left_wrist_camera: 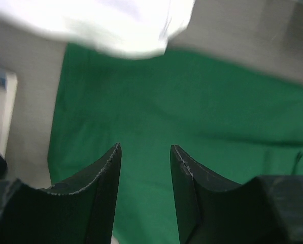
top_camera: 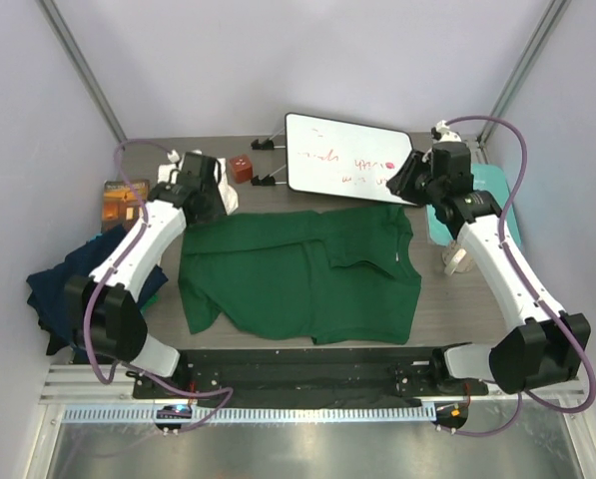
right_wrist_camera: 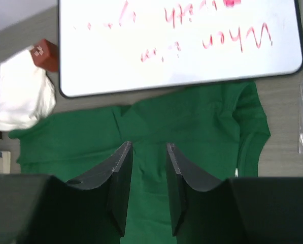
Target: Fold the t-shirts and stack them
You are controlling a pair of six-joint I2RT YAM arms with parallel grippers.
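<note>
Both empty, jaws partway open: left gripper (left_wrist_camera: 145,147), right gripper (right_wrist_camera: 148,145), over far edge of dark green t-shirt (top_camera: 298,284), spread mid-table. Risk: pinch catches single layer, fold skews (cream-white t-shirt (top_camera: 229,197) beside far-left corner could snag).

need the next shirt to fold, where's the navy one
In the top view the navy t-shirt lies bunched at the left, partly hidden by the left arm, left of the spread green t-shirt.

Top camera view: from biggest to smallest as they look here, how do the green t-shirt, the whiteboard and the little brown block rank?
Largest: green t-shirt
Next: whiteboard
Smallest by far: brown block
</note>
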